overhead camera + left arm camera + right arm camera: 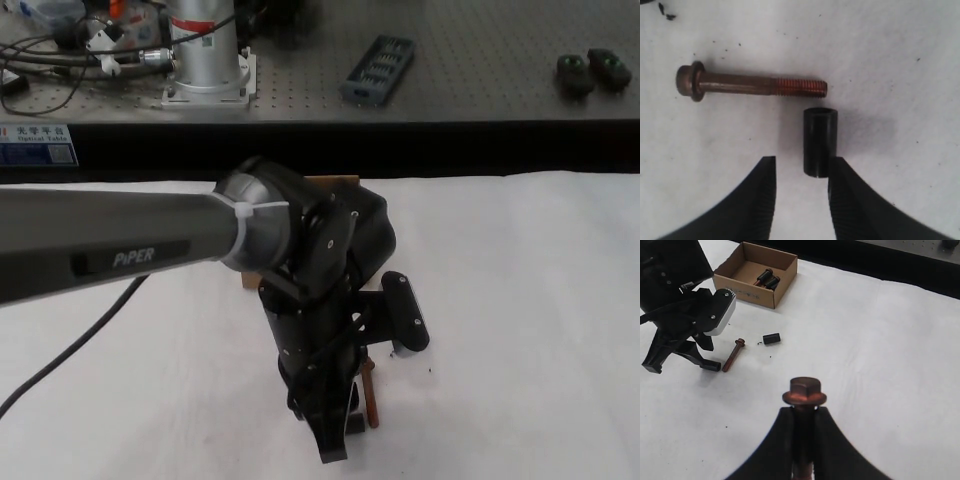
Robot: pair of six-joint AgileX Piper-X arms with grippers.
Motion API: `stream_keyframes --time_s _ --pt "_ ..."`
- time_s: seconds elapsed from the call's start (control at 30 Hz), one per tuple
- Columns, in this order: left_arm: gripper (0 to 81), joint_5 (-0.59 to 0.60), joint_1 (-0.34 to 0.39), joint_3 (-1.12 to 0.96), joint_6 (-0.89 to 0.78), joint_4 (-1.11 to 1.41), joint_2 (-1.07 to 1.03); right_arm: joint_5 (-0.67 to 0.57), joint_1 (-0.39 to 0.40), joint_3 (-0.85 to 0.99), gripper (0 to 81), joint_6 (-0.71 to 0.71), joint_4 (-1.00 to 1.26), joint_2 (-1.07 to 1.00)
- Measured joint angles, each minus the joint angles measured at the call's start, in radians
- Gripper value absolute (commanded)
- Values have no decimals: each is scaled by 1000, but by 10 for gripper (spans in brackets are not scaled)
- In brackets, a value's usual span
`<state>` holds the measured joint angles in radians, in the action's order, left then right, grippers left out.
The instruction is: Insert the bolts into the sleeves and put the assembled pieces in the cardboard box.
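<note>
High view: the left arm (pixel 120 250) crosses the white cloth-covered tabletop (pixel 530 320) and points the left gripper (pixel 335 440) down near the middle of the near edge. A loose copper-coloured flanged bolt (pixel 371 395) lies just beside it. The open brown cardboard box (pixel 335 182) sits behind the arm, toward the far edge. Left wrist view: the fingers (pixel 757 200) stand apart and grip nothing. The loose bolt (pixel 752 84) lies crosswise ahead of them. A short black cylindrical sleeve (pixel 820 142) lies off the bolt's threaded end, its long axis at right angles to the bolt and parallel with the fingers. Its near end falls within the gap, close against one finger and not centred. Right wrist view: the right gripper (pixel 804 412) is clamped on a second copper-coloured bolt (pixel 804 390), hexagonal head outward, well apart from the left gripper. The cardboard box (pixel 747 292) holds dark assembled pieces (pixel 765 277). A black sleeve (pixel 771 338) lies near the loose bolt's head; whether it is the one seen from the left wrist cannot be told. The left gripper is judged the nearer to the sleeve. A slight sideways correction would centre it before the fingers close across its width.
</note>
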<state>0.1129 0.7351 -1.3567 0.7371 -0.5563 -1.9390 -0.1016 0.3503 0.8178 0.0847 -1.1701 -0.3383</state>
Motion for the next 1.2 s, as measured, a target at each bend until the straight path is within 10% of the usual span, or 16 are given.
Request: stream_keyframes --time_s 0.83,1.2 --pt "249 2 45 -17 0 5 -60 0 0 0 20 0 -6 0" --pt "6 -66 52 -17 -32 -1 -54 0 0 0 20 0 10 0"
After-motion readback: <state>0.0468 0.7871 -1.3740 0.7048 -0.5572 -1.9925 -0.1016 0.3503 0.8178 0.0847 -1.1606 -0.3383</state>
